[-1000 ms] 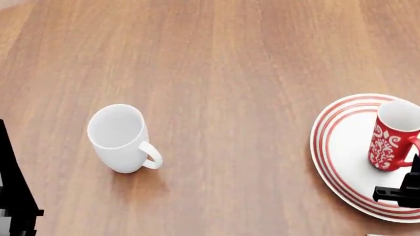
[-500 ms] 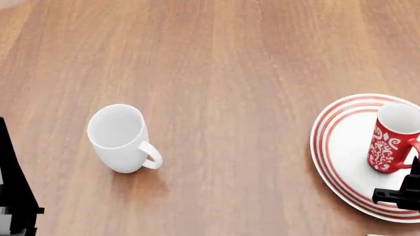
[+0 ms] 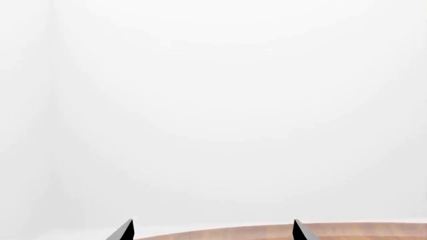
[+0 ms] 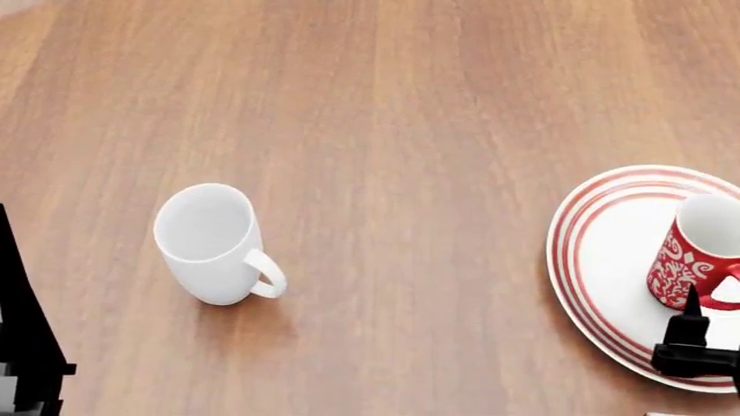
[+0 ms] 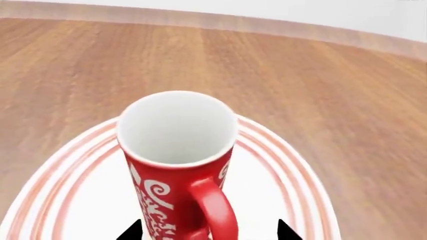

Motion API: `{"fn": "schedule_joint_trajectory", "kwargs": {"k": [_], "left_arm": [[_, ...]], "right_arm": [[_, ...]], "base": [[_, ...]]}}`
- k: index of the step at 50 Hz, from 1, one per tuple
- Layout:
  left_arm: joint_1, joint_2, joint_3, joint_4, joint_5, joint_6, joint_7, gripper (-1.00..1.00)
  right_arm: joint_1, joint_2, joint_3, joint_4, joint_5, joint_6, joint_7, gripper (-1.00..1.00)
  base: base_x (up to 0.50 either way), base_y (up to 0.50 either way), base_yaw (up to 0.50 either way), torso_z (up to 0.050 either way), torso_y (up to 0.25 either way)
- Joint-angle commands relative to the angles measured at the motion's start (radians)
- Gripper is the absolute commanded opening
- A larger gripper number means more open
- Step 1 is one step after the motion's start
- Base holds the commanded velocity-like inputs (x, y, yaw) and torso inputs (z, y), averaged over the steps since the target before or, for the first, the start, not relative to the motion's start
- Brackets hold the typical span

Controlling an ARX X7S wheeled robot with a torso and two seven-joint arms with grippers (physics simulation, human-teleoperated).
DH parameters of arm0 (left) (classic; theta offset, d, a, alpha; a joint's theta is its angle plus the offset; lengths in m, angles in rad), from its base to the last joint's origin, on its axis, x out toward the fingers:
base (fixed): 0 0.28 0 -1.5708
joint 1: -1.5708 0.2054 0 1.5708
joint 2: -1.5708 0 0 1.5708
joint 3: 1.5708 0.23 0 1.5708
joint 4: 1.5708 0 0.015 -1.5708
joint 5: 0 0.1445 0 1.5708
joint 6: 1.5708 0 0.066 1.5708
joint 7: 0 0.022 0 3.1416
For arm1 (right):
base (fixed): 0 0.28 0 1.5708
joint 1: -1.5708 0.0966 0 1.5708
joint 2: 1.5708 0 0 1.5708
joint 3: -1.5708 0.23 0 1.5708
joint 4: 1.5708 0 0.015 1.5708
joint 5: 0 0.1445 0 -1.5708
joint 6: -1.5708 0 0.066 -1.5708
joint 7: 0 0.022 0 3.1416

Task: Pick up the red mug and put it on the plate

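Observation:
The red mug (image 5: 177,165) with white swirls stands upright on the plate (image 5: 293,175), a white plate with red rings, at the head view's right edge. In that view the mug (image 4: 697,251) sits on the plate (image 4: 584,260). My right gripper (image 5: 208,234) is open, and its black fingertips (image 5: 130,232) flank the mug's lower body and handle from the near side without closing on it. One fingertip (image 4: 691,302) shows just before the mug. My left gripper (image 3: 212,232) is open with nothing in it, pointing past the table's edge at a blank wall.
A plain white mug (image 4: 208,243) stands upright on the wooden table (image 4: 417,130), left of centre, with its handle toward the near right. The black left arm (image 4: 23,347) sits at the near left edge.
The red mug has sunk slightly and shifted right on the plate. My right gripper has drawn back toward the near edge, and a fingertip now shows apart from the mug. The left arm is still.

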Motion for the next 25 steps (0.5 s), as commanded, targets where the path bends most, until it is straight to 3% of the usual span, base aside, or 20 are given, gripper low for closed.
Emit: {"fn": "schedule_joint_trajectory", "kwargs": {"k": [1, 25], "left_arm": [[-0.006, -0.002, 0.000, 0.004, -0.005, -0.005, -0.003, 1.00], [-0.022, -0.008, -0.004, 0.016, -0.017, -0.021, -0.015, 1.00]], "right_arm": [[0.004, 0.014, 0.008, 0.000, 0.013, -0.010, -0.009, 1.00], [0.036, 0.035, 0.031, -0.002, 0.022, -0.075, -0.091, 1.00]], "base": [[0.00, 0.00, 0.00, 0.000, 0.000], [0.00, 0.00, 0.00, 0.000, 0.000]]}}
